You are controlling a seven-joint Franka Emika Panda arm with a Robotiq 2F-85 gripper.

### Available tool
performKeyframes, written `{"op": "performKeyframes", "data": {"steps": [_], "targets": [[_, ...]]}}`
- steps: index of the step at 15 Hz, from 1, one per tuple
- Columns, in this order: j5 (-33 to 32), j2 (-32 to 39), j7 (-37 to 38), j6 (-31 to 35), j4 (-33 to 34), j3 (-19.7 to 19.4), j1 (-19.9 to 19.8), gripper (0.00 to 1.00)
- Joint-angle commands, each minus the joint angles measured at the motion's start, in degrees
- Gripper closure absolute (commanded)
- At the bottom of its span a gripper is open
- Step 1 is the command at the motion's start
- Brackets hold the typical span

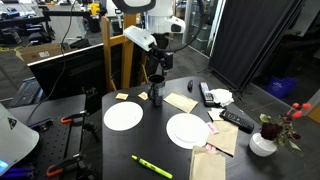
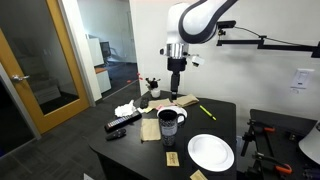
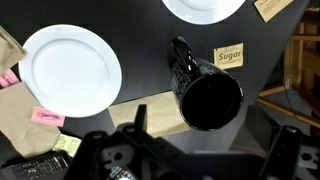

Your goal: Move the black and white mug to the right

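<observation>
In the wrist view the upper plate (image 3: 203, 8) is sliced off by the top edge, the remote (image 3: 28, 166) runs out at the bottom corner, and the gripper (image 3: 210, 138) is only a dark, blurred bulk cropped by the bottom edge. The black and white mug (image 3: 205, 95) shows just its dark mouth, side and handle there, its whitish markings out of sight, and the print on the pink packet (image 3: 47, 116) is too small to read with any certainty. In an exterior view the paper bag (image 1: 207, 165) is cut by the bottom edge, and the mug is too small for its markings to be made out.
</observation>
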Motion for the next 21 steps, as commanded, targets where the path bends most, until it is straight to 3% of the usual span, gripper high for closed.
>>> {"op": "performKeyframes", "data": {"steps": [1, 10, 21], "targets": [[-0.53, 1.90, -0.75, 2.91, 0.37, 0.86, 0.16, 0.00], [-6.72, 6.14, 1.86, 8.51, 0.07, 1.10, 0.82, 0.00], [-6.52, 6.90, 1.12, 7.99, 0.30, 1.32, 0.28, 0.00]]}}
